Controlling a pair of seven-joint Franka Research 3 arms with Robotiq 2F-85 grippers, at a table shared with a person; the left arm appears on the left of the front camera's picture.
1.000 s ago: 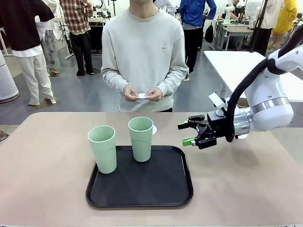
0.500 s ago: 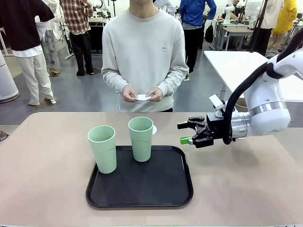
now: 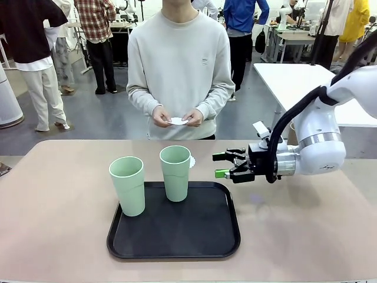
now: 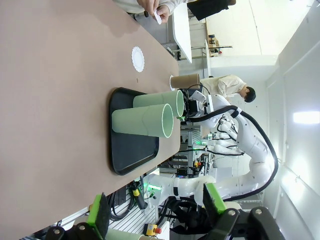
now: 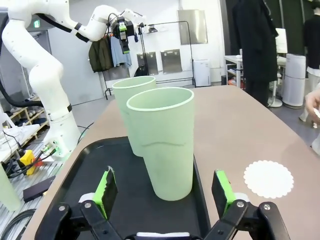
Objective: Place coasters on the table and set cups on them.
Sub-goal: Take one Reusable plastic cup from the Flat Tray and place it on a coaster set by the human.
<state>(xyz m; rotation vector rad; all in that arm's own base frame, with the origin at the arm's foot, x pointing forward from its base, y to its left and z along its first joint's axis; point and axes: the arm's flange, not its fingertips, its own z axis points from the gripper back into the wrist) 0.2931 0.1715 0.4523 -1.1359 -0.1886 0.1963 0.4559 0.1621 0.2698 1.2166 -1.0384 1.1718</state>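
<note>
Two pale mint green cups stand upright on a black tray [image 3: 206,242], one at the left [image 3: 126,186] and one farther back [image 3: 175,173]. My right gripper [image 3: 220,165] hovers open just right of the rear cup, level with its upper half. In the right wrist view that cup [image 5: 162,142] stands ahead between the green pads [image 5: 106,187], untouched, with the other cup [image 5: 131,107] behind it. One white lacy coaster [image 5: 268,178] lies on the beige table beside the tray. The person holds another coaster [image 3: 177,121] in both hands. My left gripper [image 4: 155,207] is open, far from the cups. A brown cup [image 4: 184,80] shows beyond the tray.
The person stands at the far edge of the table [image 3: 59,236]. A glossy white table [image 3: 288,79] stands behind at the right. The coaster on the table [image 4: 137,58] lies between the tray and the person. Bare tabletop spreads left and right of the tray.
My right gripper has moved left and slightly down, closer to the rear green cup, staying open. Cups, tray and the person's hands have not moved.
</note>
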